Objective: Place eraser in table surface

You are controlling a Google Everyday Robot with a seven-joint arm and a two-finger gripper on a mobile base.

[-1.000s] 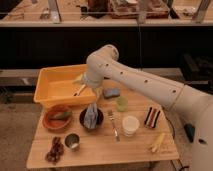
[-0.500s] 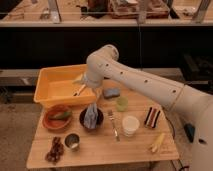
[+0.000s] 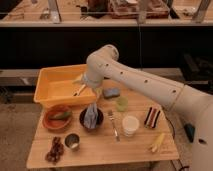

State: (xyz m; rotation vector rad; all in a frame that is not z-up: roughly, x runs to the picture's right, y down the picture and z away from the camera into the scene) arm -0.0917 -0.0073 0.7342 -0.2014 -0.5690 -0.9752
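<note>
Tool (image 3: 81, 90) over yellow tub (image 3: 56, 84); bowl (image 3: 83, 123) perhaps holds cloth (image 3: 91, 114).

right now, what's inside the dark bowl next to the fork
A crumpled blue-grey cloth fills the dark bowl; anything beneath it is covered. The gripper is apart, over the yellow tub.

**Arm stretched left, gripper wide**

My white arm (image 3: 150, 87) reaches up-left from the right edge, bends at a rounded joint and drops. The gripper (image 3: 80, 86) hangs left of centre, just below that joint, pointing down-left with its fingers spread apart.
</note>
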